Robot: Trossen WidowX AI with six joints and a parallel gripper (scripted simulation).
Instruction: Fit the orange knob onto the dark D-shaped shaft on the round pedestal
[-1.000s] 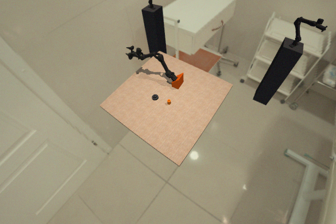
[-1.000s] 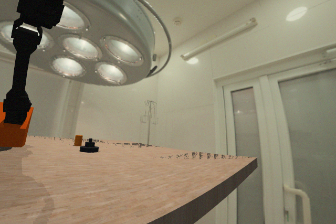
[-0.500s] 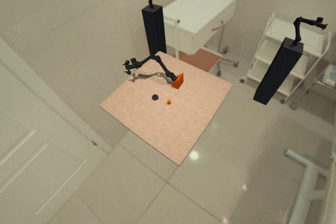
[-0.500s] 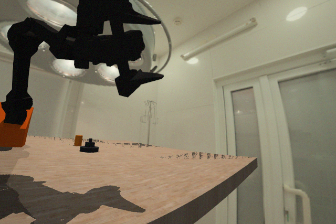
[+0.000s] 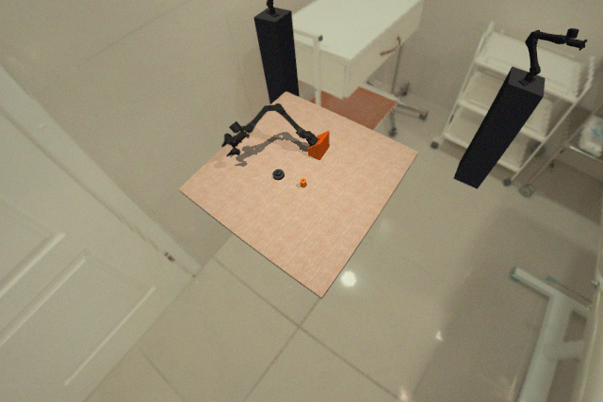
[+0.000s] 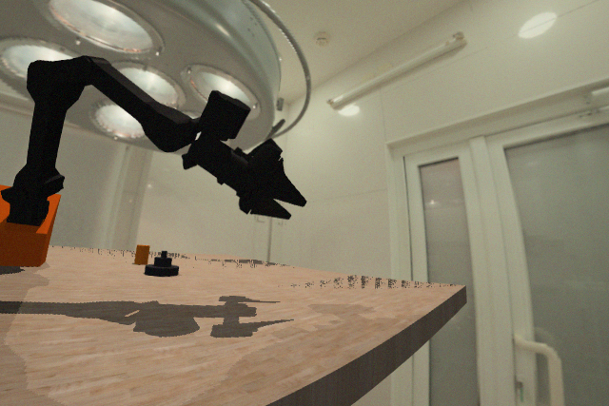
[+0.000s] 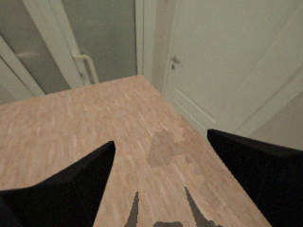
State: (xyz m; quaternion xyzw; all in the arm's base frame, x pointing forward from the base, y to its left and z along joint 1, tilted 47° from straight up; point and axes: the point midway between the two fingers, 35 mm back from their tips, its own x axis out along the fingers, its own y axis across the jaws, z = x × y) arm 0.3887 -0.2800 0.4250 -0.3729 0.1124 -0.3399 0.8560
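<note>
The orange knob (image 5: pixel 303 183) (image 6: pixel 142 254) stands upright on the table, apart from the pedestal, with its round top facing up. The dark round pedestal (image 5: pixel 278 175) (image 6: pixel 161 270) stands beside it, with the bare shaft (image 6: pixel 164 254) pointing up from its middle. The shaft's flat side cannot be made out. My gripper (image 5: pixel 226 146) (image 6: pixel 297 209) (image 7: pixel 161 139) is open and empty. It hangs above the table near an edge, well away from the knob and pedestal, tilted downward. Neither knob nor pedestal shows in the wrist view.
The wooden table (image 5: pixel 311 236) (image 6: pixel 343 342) (image 7: pixel 95 113) carries my arm's orange base (image 5: pixel 319 145) (image 6: pixel 24 244). The arm's shadow falls on the table. Two other dark arms stand on tall black pillars (image 5: pixel 277 55) (image 5: pixel 504 125) beyond the table.
</note>
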